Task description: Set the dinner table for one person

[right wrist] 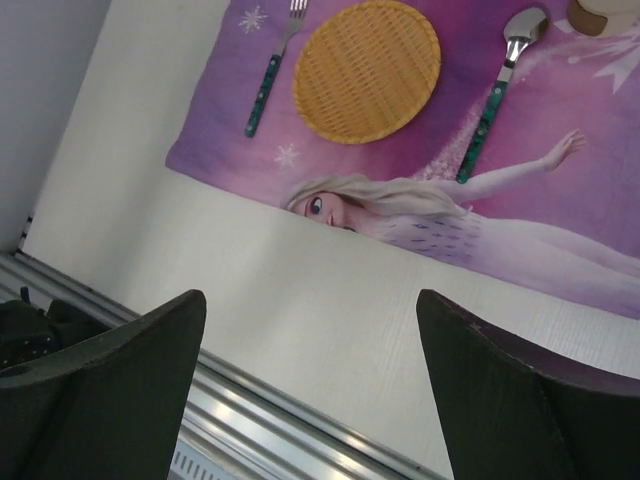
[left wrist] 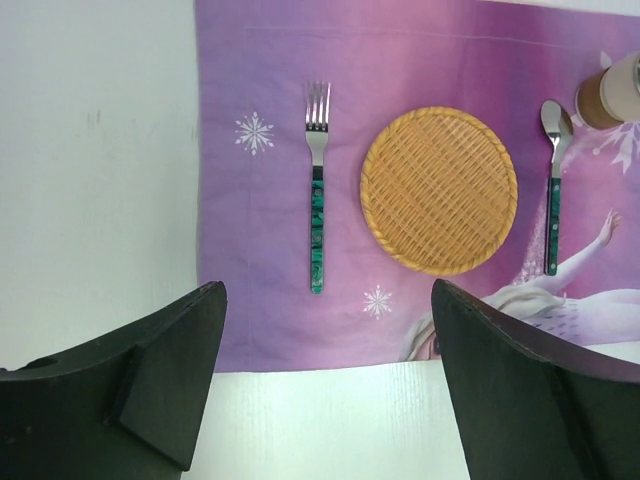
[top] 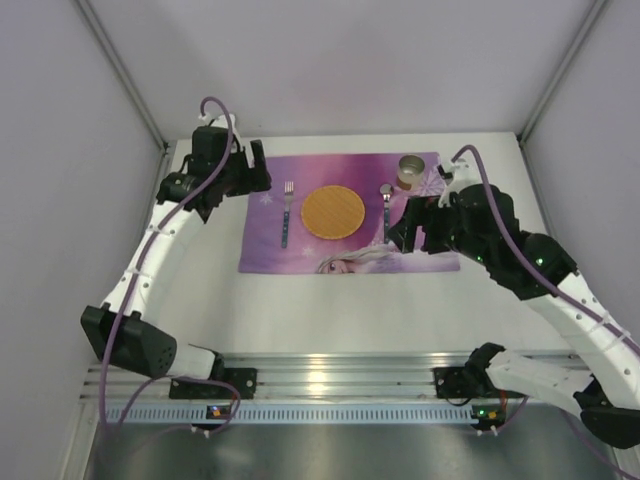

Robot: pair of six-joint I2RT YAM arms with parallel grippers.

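The left claw (left wrist: 328, 290) and right claw (right wrist: 310, 300) both gape wide, holding nothing, over the plain white rectangular table (top: 330, 310) by the purple snowflake placemat (top: 265, 240).

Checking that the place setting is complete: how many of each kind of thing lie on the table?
Placemat: 1
Fork: 1
Spoon: 1
Woven plate: 1
Cup: 1
Total on the dinner table: 5

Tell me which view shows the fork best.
Left wrist: the fork lies whole and close, tines and green handle clear. Top external shows it small; right wrist shows it slanted, tine tips at the frame's top edge.
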